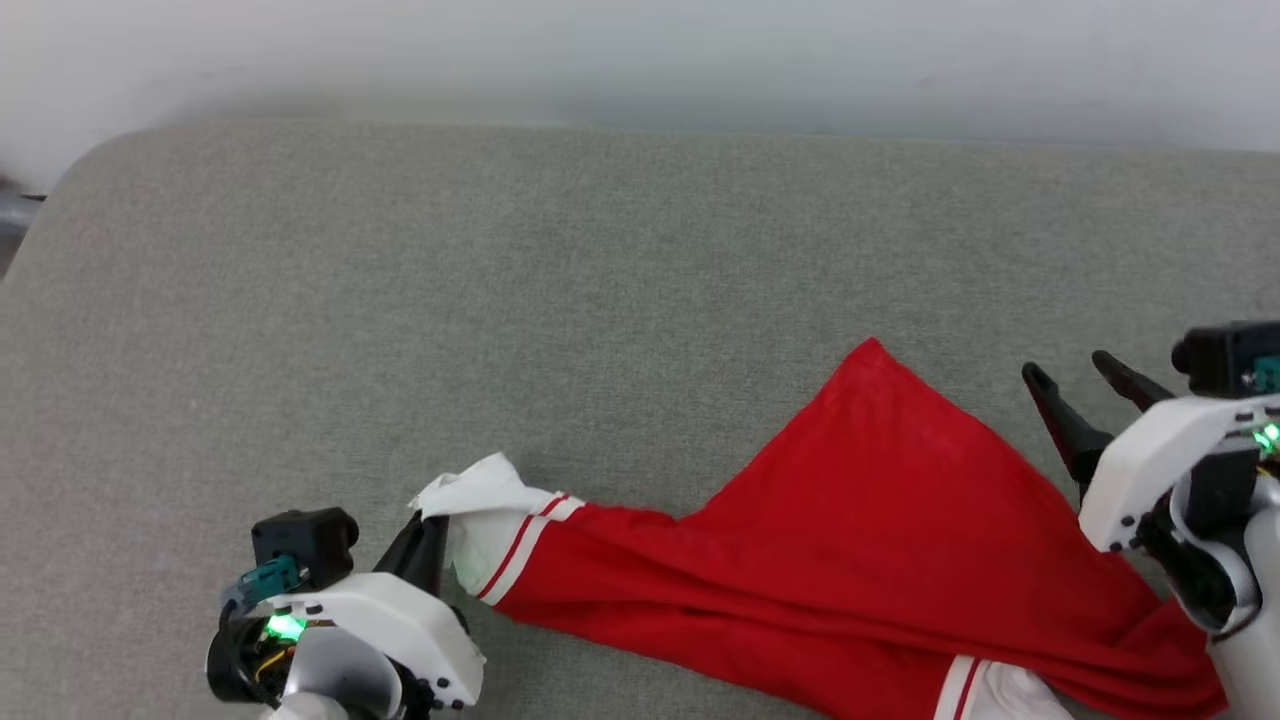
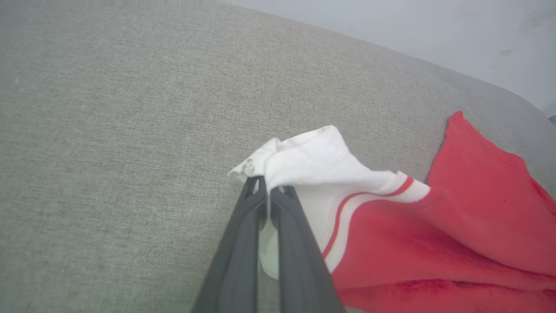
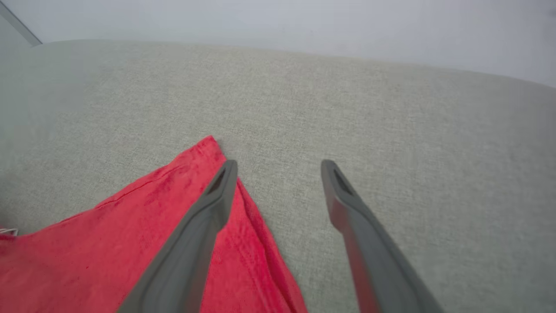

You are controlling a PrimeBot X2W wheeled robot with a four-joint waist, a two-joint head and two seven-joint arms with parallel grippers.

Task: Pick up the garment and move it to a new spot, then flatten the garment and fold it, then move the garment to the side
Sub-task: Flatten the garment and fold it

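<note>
**Asker:** From the head view, how far along was the job?

**Me:** Early, I judged. The garment (image 1: 850, 560) lay creased and twisted on the grey upholstered surface (image 1: 600, 250), stretched out between my two arms. It was neither flat nor folded, and it had not been set to the side. Whether that was already its new spot, I could not tell. My left gripper (image 1: 432, 545) was clamped on the white sleeve panel (image 1: 480, 500) at the garment's left end. My right gripper (image 1: 1070, 368) had its fingers spread with nothing between them, just beside the red body's right edge

**Asker:** And the left wrist view?

**Me:** My two fingers were pressed together on a bunched fold of the white sleeve panel (image 2: 317, 156), and the cloth poked out past the tips. The striped trim (image 2: 404, 187) and the red body ran off to the right, resting on the grey surface

**Asker:** The right wrist view?

**Me:** My fingers stood wide apart and held nothing. The garment's red corner (image 3: 208, 145) peaked just beside the tip of one finger, which crossed in front of the cloth. I could not tell whether it was touching. The other finger was over bare grey fabric. Flattening, folding and moving aside all looked left to do
</note>
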